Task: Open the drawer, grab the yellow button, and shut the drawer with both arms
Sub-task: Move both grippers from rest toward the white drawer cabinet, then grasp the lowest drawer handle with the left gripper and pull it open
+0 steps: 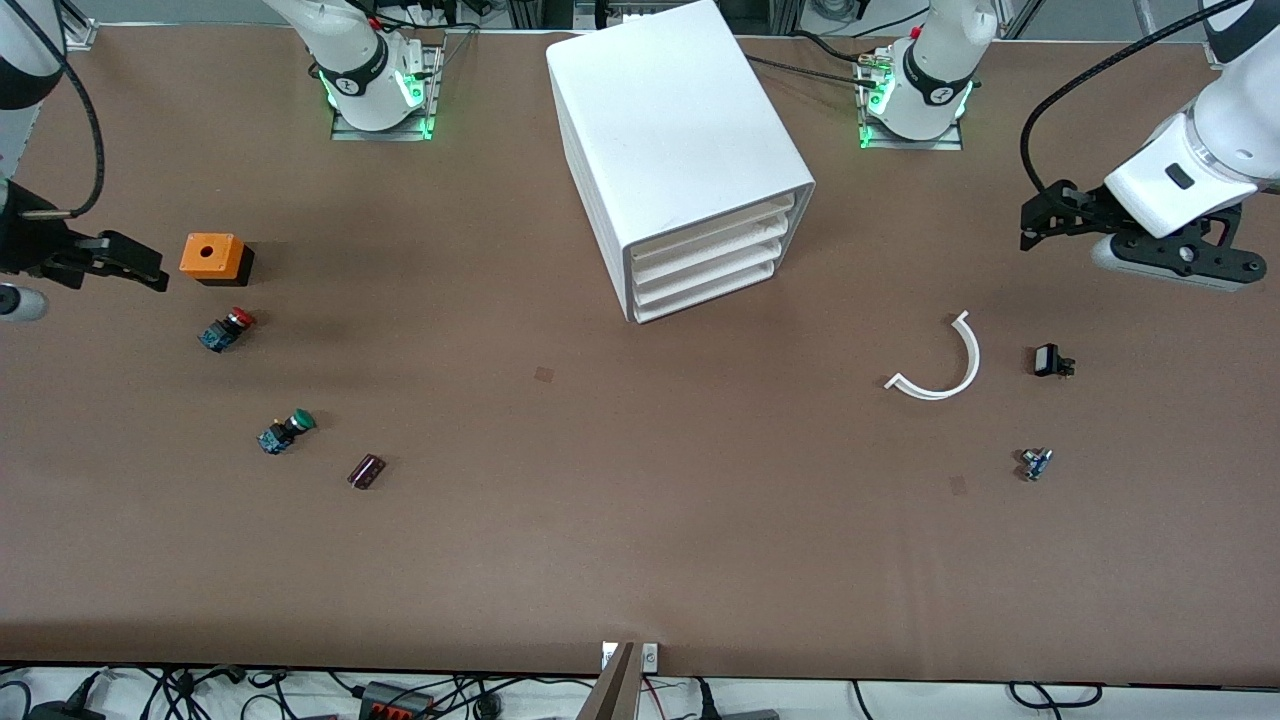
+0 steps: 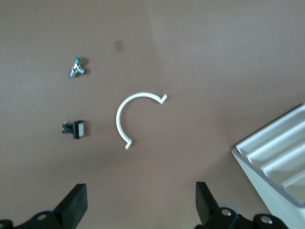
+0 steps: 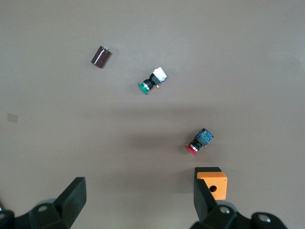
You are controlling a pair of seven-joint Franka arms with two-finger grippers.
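Two Franka arms are moving over a brown table, w/ the white cabinet [image 1: 680, 160] between them and its top drawer [image 1: 712, 229] shut, like the three below it. No yellow-capped button in sight (presumably inside that drawer); a red-capped button [image 1: 226, 329] and a green-capped one [image 1: 286, 431] lie out toward the right arm's end, near an orange box [image 1: 212, 257].

Risks from here, as I'd judge it: the drawers stack close, so a low approach could hook the second tray instead; the cabinet sits loose and askew, so a one-armed pull might drag the whole box; and a decoy button could be mistaken for the target.

Left gripper [image 1: 1040, 215] hovers over bare table beside the cabinet, jaws wide, empty. Right gripper [image 1: 135, 262] hangs beside the orange box, jaws wide, touching nothing.
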